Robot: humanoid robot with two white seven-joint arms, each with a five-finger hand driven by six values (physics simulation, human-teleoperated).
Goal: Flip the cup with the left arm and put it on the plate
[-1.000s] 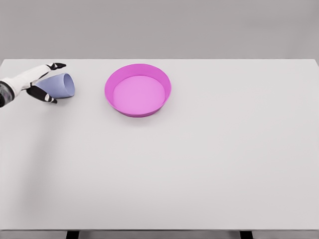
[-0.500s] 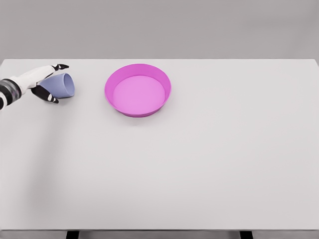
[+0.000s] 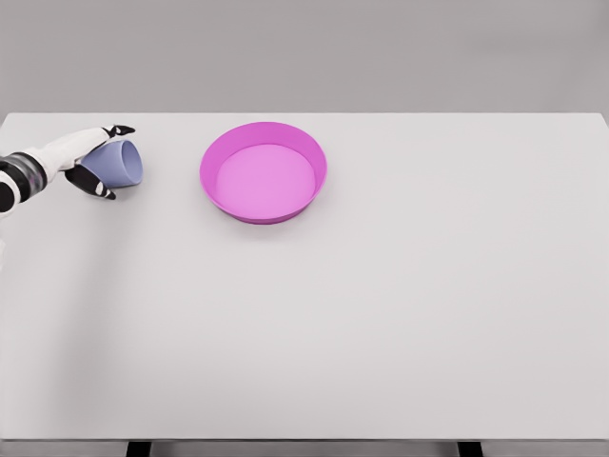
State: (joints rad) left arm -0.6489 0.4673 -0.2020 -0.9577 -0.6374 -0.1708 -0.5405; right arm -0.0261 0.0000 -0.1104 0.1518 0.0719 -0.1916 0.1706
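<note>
Blue-grey cup (image 3: 117, 162) is lying on its side near the table's (image 3: 381, 314) far left corner, its wider open end facing right toward the plate (image 3: 264, 171) and its narrower base pointing left into the left hand (image 3: 84, 162). White fingers (image 3: 100, 136) tipped in black are reaching along the cup's top, while other fingertips are curling beneath its lower edge, so the hand is bracketing the cup from above and below. Whether the fingers are pressing firmly on the wall or only lying against it cannot be told at this size. Only the forearm and wrist are showing, entering from the left edge. No right arm is showing anywhere.

Pink, shallow and round, the plate is sitting well apart from the cup, to its right, with nothing inside it.

Judged from this layout, the grasping step is in hand: the cup is neither upright nor lifted, and the flip is not yet done. The next move is calling for a secure closure around the cup's body, then a lift clear of the table, a wrist rotation bringing the cup upright, and a rightward carry over the plate's raised rim before lowering. A loose hold on the tapered wall is likely to let the cup slip or roll away during rotation.
</note>
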